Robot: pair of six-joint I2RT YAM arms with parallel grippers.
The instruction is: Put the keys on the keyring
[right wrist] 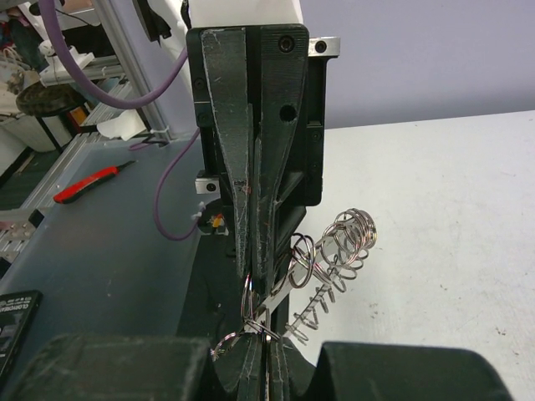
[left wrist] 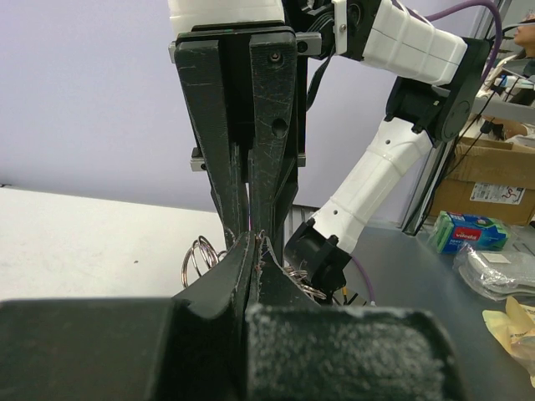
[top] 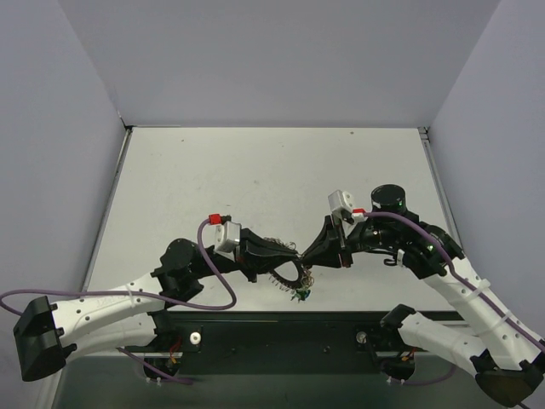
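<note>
The keyring (top: 285, 274) is a black band strung with many small coiled rings, held up between both grippers near the table's front edge. My left gripper (top: 291, 254) is shut on it from the left, and my right gripper (top: 308, 253) is shut on it from the right, tip to tip. In the left wrist view my left gripper (left wrist: 253, 241) pinches the band, with rings (left wrist: 199, 255) showing beside it. In the right wrist view my right gripper (right wrist: 263, 336) clamps a ring, and the keyring (right wrist: 334, 251) slants up to the right. A green-headed key (top: 301, 295) hangs below; the other keys are hidden.
The white table (top: 255, 187) stretches behind the grippers, boxed in by grey walls. Off the table's front are a red-handled tool (right wrist: 90, 184), a black device (right wrist: 12, 309), a sponge pack (left wrist: 466, 231) and cardboard boxes (left wrist: 489, 180).
</note>
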